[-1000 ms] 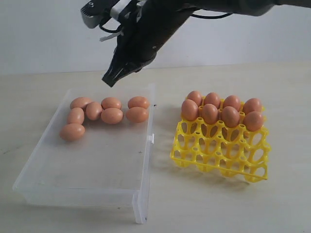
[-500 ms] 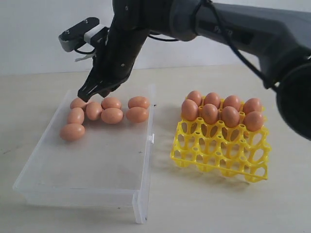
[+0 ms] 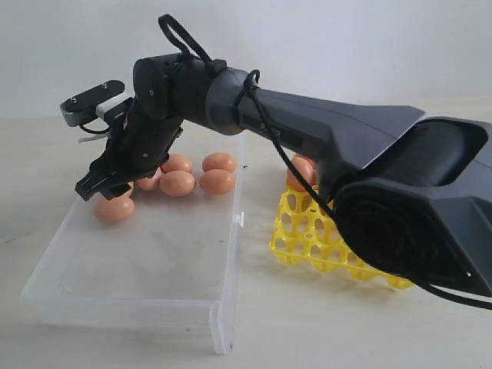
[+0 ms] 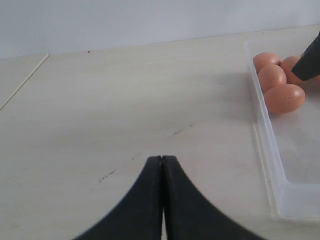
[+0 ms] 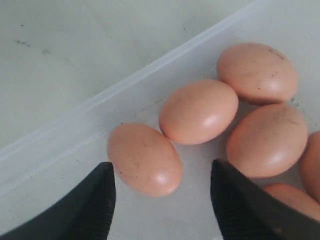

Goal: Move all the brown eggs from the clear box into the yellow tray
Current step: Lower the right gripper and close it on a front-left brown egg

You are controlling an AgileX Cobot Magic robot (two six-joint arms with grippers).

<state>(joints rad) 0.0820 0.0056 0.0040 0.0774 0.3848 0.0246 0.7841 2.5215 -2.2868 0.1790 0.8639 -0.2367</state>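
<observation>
Clear box (image 3: 138, 269): 9 o'clock side of table (image 3: 307, 338); not yet emptied.
Yellow tray (image 3: 307, 242): 3 o'clock side, mostly hidden; near cups empty.
Right claw (image 3: 100, 184): spread wide, empty, above 9 o'clock egg.
Left claw (image 4: 162, 162): closed, empty.
Brown eggs (image 3: 177, 183): at least six left, 12 o'clock end of Clear box.

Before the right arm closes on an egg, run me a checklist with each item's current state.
1. Right fingers open: ok.
2. Nearest brown egg between them: ok, though nearer one finger.
3. Room around that egg: not ok, a neighbour egg appears to touch it.
4. Fingers down at egg height: not yet.
5. Empty cups in the yellow tray: ok, front ones bare.
6. Left fingers shut, outside the clear box: ok.
</observation>
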